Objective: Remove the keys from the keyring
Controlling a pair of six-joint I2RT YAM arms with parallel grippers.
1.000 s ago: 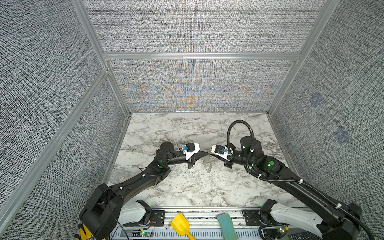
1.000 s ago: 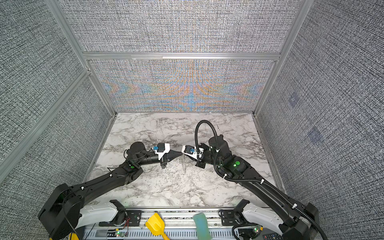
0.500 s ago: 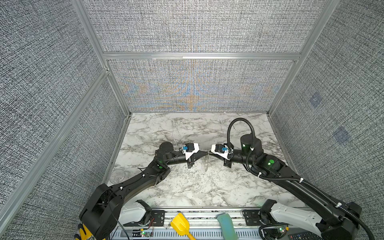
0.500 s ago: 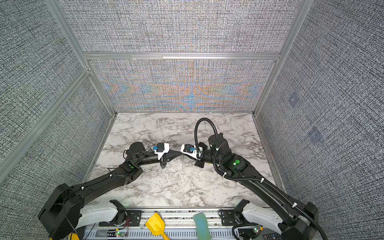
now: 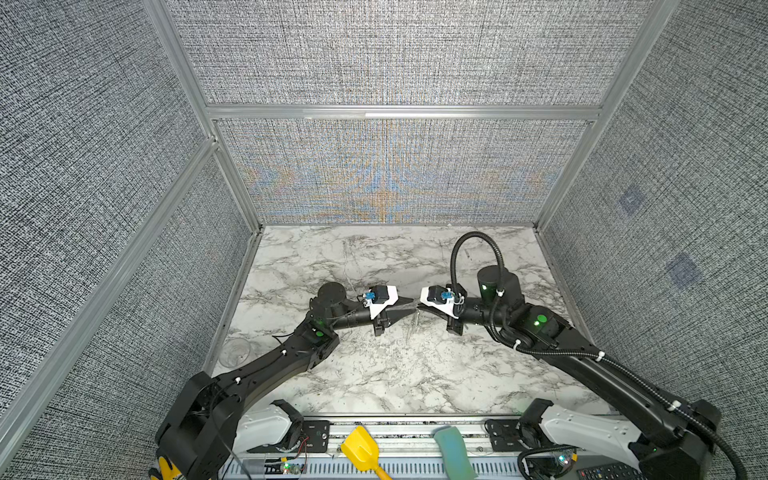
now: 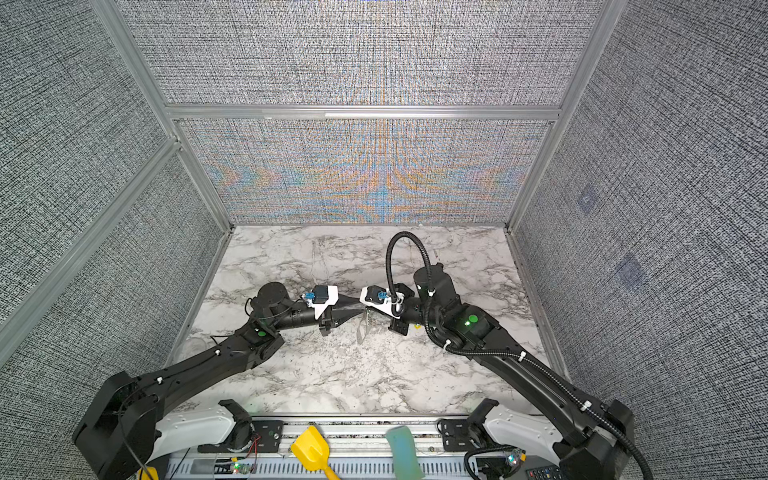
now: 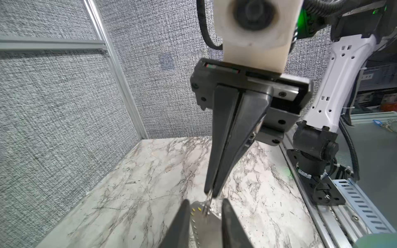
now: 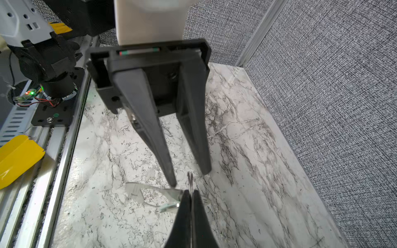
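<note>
While both arms reach in low over the marble tabletop (image 5: 374, 374) and meet tip to tip near its middle, the right pincer (image 8: 190, 194) is fully closed, its fingers pressed flat together. It pinches a thin metal piece (image 8: 190, 180) that sticks out past its tips; key or wire, can't tell. The left pincer (image 7: 205, 201) is partly open, with a clear gap between its fingers (image 8: 150, 139), and grips nothing.

The keyring (image 7: 204, 225) is a flat grey plate with a row of small marks along one edge. It sits in that gap and, going by the left wrist view, touches neither finger. There the thin metal piece runs from the right pincer's tips down to the plate's marked edge.

In both top views the keyring (image 6: 362, 330) hangs edge-on just below the meeting tips. It looks to be off the tabletop, not certain. In the right wrist view the plate passes just under the right pincer's tips, with one end near a left fingertip; contact unclear.

A yellow scoop (image 5: 361, 451) and a teal block (image 5: 453, 451) lie on the front rail, well apart from both pincers.
</note>
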